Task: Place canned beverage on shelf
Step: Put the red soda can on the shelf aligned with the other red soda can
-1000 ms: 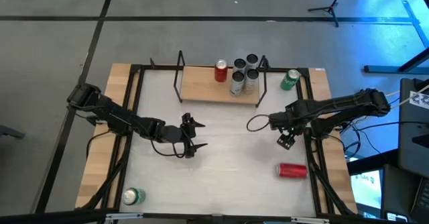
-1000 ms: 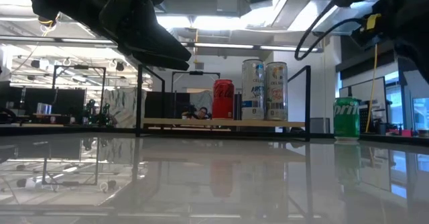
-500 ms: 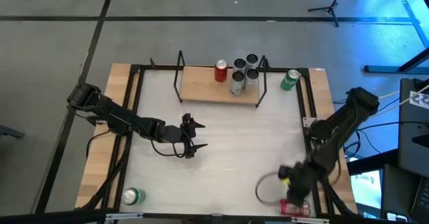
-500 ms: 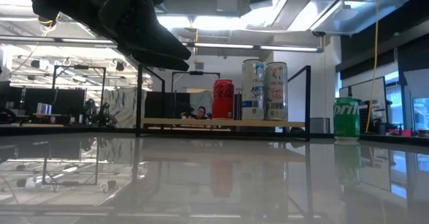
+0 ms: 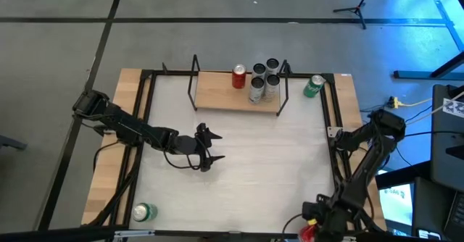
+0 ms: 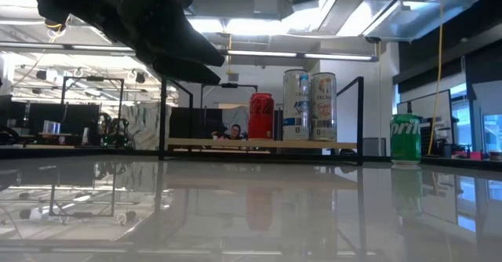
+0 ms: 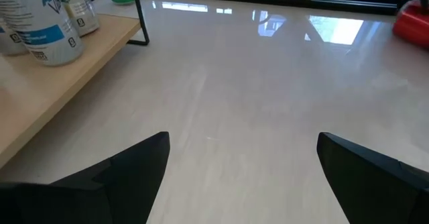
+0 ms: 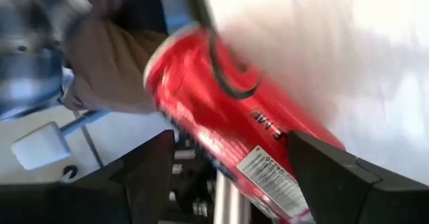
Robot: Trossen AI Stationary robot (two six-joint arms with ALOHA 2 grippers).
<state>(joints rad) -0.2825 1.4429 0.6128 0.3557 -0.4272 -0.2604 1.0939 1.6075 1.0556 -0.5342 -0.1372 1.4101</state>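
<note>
A red can point(image 8: 228, 130) is at the table's near right edge, and only a bit of it shows in the high view point(image 5: 307, 232). My right gripper point(image 5: 313, 227) is at it, one finger on either side of the can point(image 8: 234, 177). The shelf point(image 5: 232, 97) stands at the far edge, a light-wood board in a black rod frame. It holds an upright red can point(image 5: 238, 77) and four silver cans point(image 5: 264, 79). My left gripper point(image 5: 206, 149) hangs open and empty above the table's middle left. My right gripper has its two fingers point(image 8: 144, 177) one on either side of the red can's body point(image 8: 201, 110). The picture is blurred, and I cannot tell whether either finger touches the can.
A green can point(image 5: 313, 85) stands on the table right of the shelf, and another green can point(image 5: 143, 211) stands at the near left. Black lettering runs across the red can. The black table frame point(image 5: 337, 162) runs along the right side.
My right gripper has swung from the table's middle right toward the near edge, down to the near right corner. The red can that lay on its side has moved from its place on the right toward the near edge and is now between the gripper's fingers at the edge.
</note>
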